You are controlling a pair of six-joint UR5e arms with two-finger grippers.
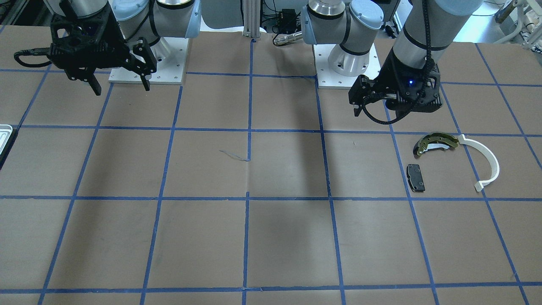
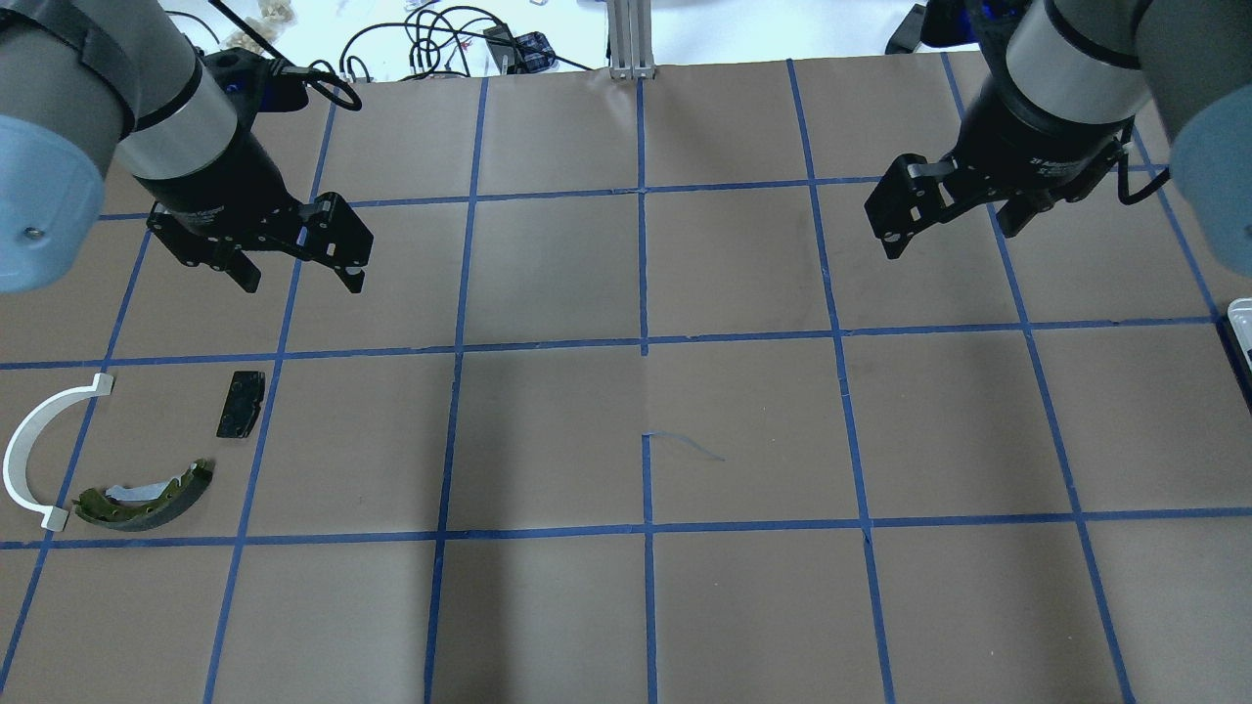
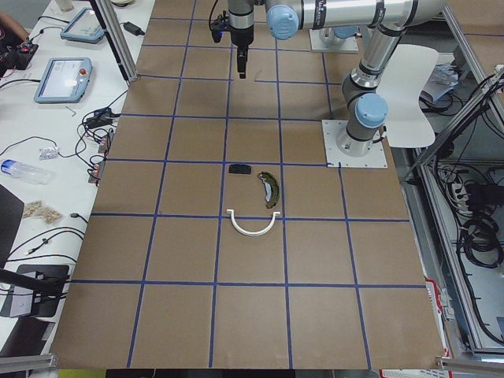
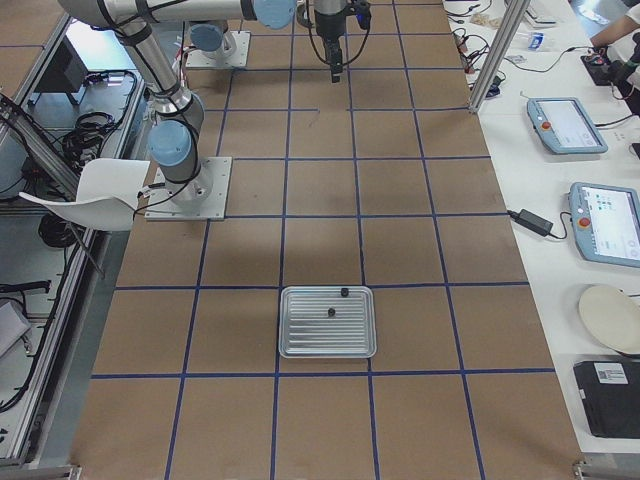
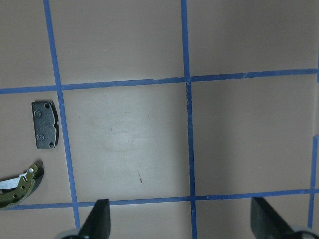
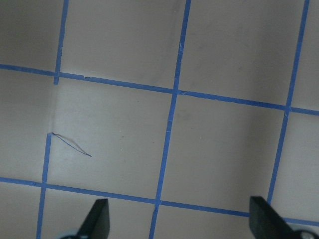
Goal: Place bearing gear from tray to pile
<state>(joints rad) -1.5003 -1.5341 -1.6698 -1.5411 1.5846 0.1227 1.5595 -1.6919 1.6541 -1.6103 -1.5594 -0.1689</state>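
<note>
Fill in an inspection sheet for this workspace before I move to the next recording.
Surface: brown table, blue tape grid, one stray blue mark near the middle.
Job's things: tray holds two small dark parts; brake shoe beside white arc, black pad apart.
Clutter: nothing seen.
Grippers: left gripper and right gripper open, empty, above the table.
Cables: wrist cable on each arm; tangle beyond the table.
Surroundings: side bench with tablets.

On my bench (image 3: 181, 315) I see the pile (image 3: 272, 194): a black pad (image 3: 239, 168), an olive brake shoe (image 3: 268, 183) just beside it, and a white arc strip (image 3: 252, 227) nearer the camera. The left end effector (image 3: 242, 69) hangs well beyond them.
</note>
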